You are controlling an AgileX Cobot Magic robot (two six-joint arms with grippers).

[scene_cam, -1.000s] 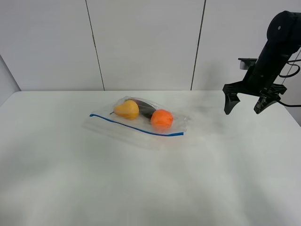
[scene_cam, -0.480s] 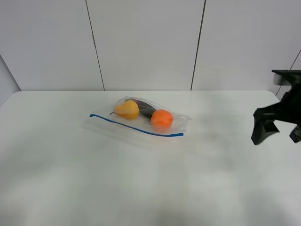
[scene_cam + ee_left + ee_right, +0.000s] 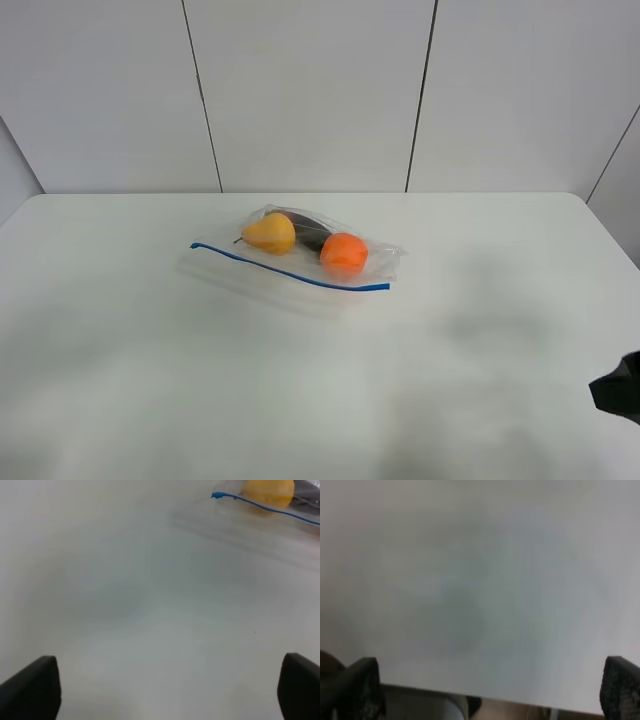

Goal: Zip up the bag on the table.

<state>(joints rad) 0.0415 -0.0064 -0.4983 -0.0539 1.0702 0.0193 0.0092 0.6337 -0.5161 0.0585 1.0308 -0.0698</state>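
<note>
The bag [image 3: 300, 255] lies flat on the white table [image 3: 150, 380], a little behind its middle. It is clear plastic with a blue seal strip [image 3: 290, 268] along its near edge, and it holds a yellow pear [image 3: 270, 233], an orange [image 3: 344, 252] and a dark item [image 3: 308, 231]. My left gripper [image 3: 165, 692] is open over bare table, well short of the bag, whose blue strip [image 3: 265, 507] and pear [image 3: 268, 491] show far off. My right gripper [image 3: 487, 690] is open over bare table near the table's edge, far from the bag.
A dark part of my right arm [image 3: 620, 390] shows at the lower right edge of the high view. The left arm is out of that view. A panelled white wall [image 3: 310, 90] stands behind the table. The table's edge [image 3: 470, 692] shows in the right wrist view.
My right arm has swung from the back right forward, almost out of the high view at the lower right. The bag has not moved.
</note>
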